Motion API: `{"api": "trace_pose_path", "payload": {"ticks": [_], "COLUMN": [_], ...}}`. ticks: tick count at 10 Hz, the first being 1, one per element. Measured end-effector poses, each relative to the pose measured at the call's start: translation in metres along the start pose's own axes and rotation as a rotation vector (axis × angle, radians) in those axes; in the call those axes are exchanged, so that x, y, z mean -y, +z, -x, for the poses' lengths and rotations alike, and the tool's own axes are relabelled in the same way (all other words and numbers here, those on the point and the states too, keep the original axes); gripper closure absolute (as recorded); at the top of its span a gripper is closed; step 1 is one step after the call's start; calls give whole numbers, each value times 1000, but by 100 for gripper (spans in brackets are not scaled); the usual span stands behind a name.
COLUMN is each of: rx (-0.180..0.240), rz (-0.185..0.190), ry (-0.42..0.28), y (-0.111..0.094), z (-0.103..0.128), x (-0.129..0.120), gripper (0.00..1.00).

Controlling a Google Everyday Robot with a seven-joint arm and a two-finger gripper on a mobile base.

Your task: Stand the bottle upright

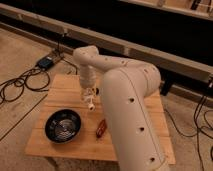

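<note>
- Robot arm (125,100): off-white throughout, smooth matte shell, rounded edges.
- Lg. front link: thick tube, widest part of the arm; small dark round dots (screws or holes, can't tell which) spaced along its side.
- Upper link: slimmer, same cream colour, w/ a few more dark dots near its top edge.
- Elbow joint (86,54): rounded, dome-like cap; thin seam where segments meet.
- Wrist (87,77): narrower pale cylinder.
- Gripper (89,99): small, pale, at arm's tip over middle of wooden table (60,90); fingers closed together.
</note>
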Motion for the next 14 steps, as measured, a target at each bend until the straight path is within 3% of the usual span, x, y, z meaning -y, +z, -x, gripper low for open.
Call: {"api": "trace_pose_path", "payload": {"ticks": [2, 3, 5, 7, 8, 9, 10, 12, 13, 14], "rx": [-31, -57, -74, -60, -39, -28, 0, 36, 50, 47], "rz": [107, 185, 290, 421, 505, 557, 645, 762, 839, 889], "ry": [138, 249, 411, 552, 624, 668, 735, 809, 854, 880], "y": [-21, -36, -56, -74, -86, -92, -101, -108, -109, -106], "z": [-8, -12, -13, -7, -2, 1, 6, 9, 7, 1], "x": [2, 5, 13, 18, 21, 22, 24, 25, 25, 23], "gripper": [100, 100, 100, 100, 100, 100, 100, 100, 100, 100]}}
